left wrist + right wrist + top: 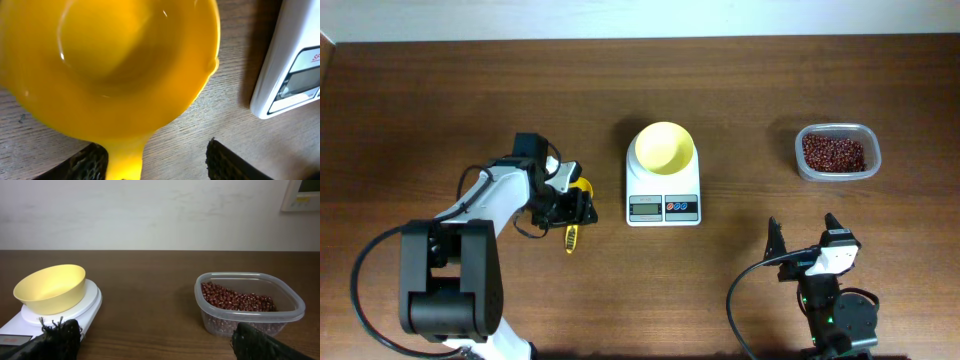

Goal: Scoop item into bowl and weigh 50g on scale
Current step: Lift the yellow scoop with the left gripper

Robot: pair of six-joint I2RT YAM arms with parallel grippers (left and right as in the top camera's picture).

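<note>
Many beans [834, 152] are sitting in the clear container [800, 150] on the right of the surface [420, 90], well apart from the bowl [664, 147] resting on the scale [664, 207]. The left fingers [87, 162] are straddling the scoop [115, 65] at its handle, spread apart; the right fingers [60, 337] are gaping wide.

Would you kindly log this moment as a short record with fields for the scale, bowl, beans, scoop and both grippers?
scale: white, mid-table, display unreadable
bowl: pale yellow, empty, sitting on the scale
beans: reddish-brown, inside the clear container, right of the scale
scoop: yellow, empty, left of the scale
left gripper: open, scoop handle in its gap
right gripper: open, holding nothing, facing bowl and container
</note>
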